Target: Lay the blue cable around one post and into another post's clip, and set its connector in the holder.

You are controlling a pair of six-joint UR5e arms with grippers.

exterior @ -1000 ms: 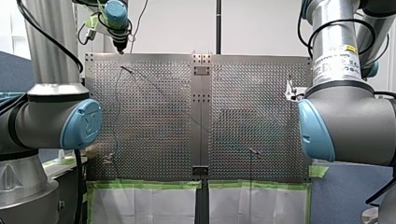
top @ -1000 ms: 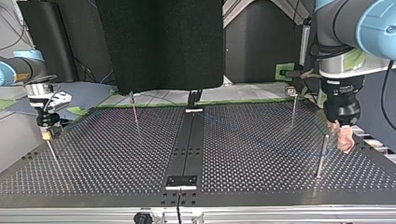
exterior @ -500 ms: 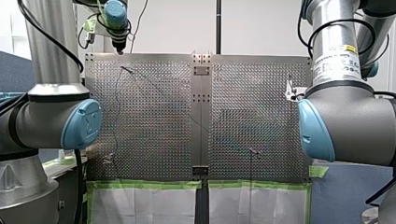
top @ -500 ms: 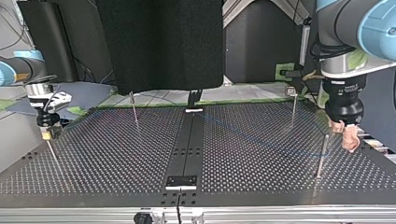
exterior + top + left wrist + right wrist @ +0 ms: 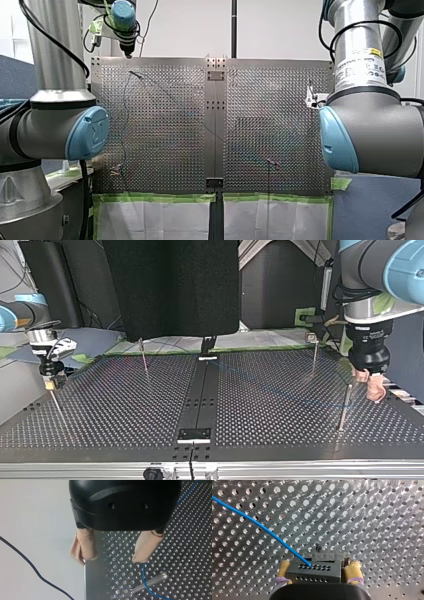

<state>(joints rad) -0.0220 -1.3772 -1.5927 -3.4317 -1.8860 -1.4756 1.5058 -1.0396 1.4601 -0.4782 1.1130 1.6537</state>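
- Desk (image 5: 125,410): perforated metal, spreads under both arms.
- My left hand (image 5: 110,560): hangs over the desk's edge at the top view's right, beige pads apart, nothing between them.
- My right hand (image 5: 318,573): sits at the top view's left, yellow pads clamped on the connector (image 5: 312,576).
- Post (image 5: 150,582): stands just ahead of my left hand, with the blue cable (image 5: 144,578) bending by it.
- Connector: black, caught between my right hand's pads.
- Blue cable: leaves the connector and crosses the desk.

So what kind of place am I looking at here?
Most likely a robotics lab test bench: two industrial arms flank a perforated metal table with thin posts, and my right claw holds the connector of a blue cable.
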